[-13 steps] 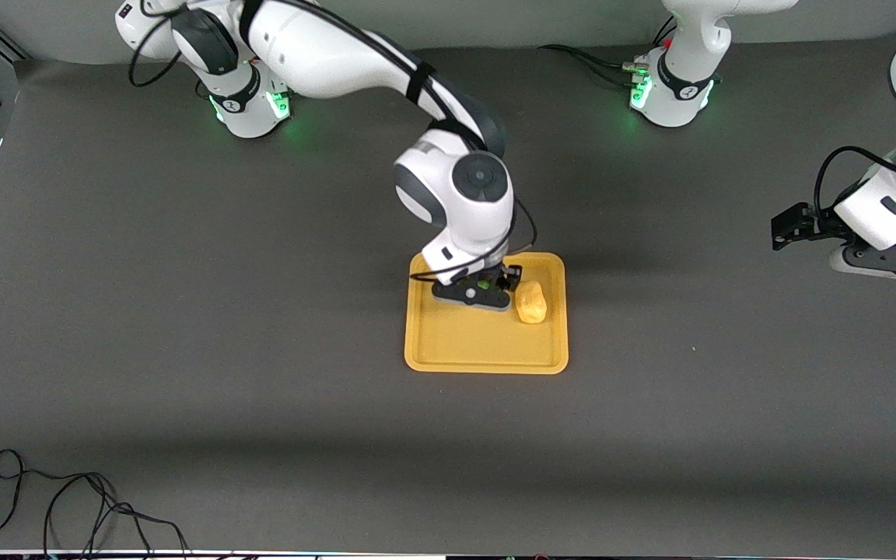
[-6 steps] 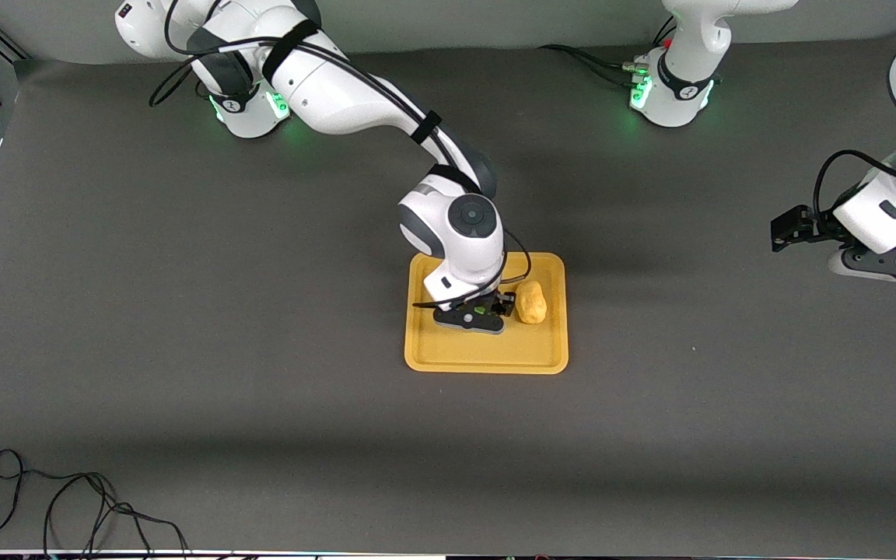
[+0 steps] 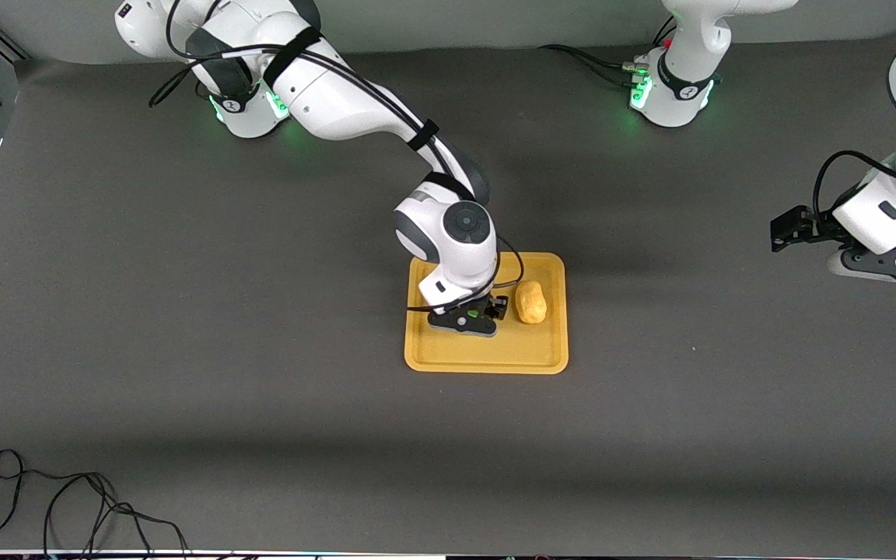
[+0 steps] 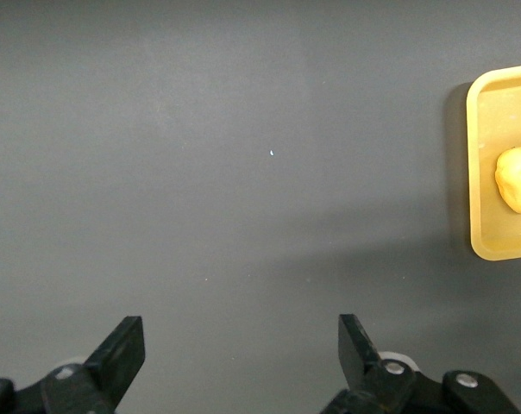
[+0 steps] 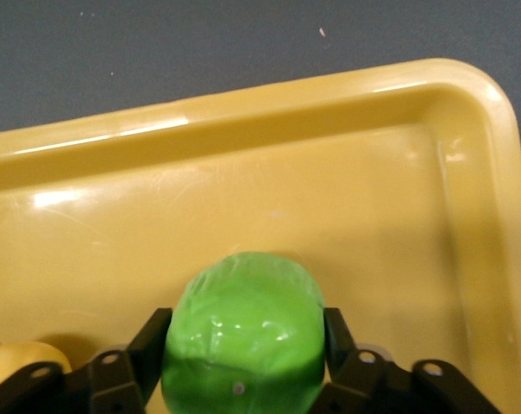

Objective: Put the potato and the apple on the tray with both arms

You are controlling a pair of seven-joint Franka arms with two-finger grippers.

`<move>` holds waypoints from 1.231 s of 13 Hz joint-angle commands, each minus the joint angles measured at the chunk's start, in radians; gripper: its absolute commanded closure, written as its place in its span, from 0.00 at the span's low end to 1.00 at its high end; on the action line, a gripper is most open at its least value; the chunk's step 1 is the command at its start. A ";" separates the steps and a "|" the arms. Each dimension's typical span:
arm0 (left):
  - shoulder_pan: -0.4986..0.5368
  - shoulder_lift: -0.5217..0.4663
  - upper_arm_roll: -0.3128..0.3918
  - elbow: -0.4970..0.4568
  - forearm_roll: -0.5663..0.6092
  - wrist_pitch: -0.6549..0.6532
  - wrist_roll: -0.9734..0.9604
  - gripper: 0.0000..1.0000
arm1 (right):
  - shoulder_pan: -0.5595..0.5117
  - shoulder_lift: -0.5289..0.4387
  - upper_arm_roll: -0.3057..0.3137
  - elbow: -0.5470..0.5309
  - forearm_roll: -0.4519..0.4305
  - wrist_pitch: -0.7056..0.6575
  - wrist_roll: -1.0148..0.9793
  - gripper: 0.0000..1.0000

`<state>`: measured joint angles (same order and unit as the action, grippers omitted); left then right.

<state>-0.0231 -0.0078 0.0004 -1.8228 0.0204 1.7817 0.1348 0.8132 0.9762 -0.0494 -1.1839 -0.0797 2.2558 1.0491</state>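
Note:
The yellow-orange tray (image 3: 487,354) lies mid-table. The potato (image 3: 530,302) rests on it, toward the left arm's end. My right gripper (image 3: 473,317) is low over the tray beside the potato and is opening around the green apple (image 5: 243,332), which shows only as a green sliver (image 3: 473,313) in the front view. The right wrist view shows the tray floor (image 5: 347,224) just under the apple and a bit of the potato (image 5: 19,355). My left gripper (image 4: 241,362) is open and empty, waiting over bare table at the left arm's end (image 3: 798,229); its view shows the tray (image 4: 485,172) and potato (image 4: 519,177).
A black cable (image 3: 67,505) coils on the table near the front camera, at the right arm's end. Cables (image 3: 588,58) run by the left arm's base. The grey mat surrounds the tray.
My right arm has lowered the apple closer to the tray floor and shifted it slightly toward the front camera. The left arm has barely moved.

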 commanded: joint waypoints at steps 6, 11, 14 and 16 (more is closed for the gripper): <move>-0.001 0.012 -0.002 0.017 -0.031 -0.002 0.014 0.00 | -0.009 -0.325 -0.004 0.065 -0.011 -0.430 0.009 0.00; 0.002 0.023 -0.002 0.016 -0.031 0.001 0.014 0.00 | -0.090 -0.562 -0.020 0.009 -0.011 -0.711 -0.233 0.00; 0.002 0.026 -0.002 0.017 -0.031 0.004 0.014 0.00 | -0.236 -0.700 -0.027 -0.129 -0.011 -0.734 -0.470 0.00; 0.002 0.029 -0.002 0.016 -0.031 0.002 0.014 0.00 | -0.363 -0.786 -0.015 -0.215 0.004 -0.719 -0.616 0.00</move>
<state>-0.0230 0.0115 -0.0016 -1.8219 -0.0008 1.7818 0.1348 0.5398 0.3120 -0.0829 -1.2533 -0.0832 1.5090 0.5525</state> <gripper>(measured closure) 0.000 0.000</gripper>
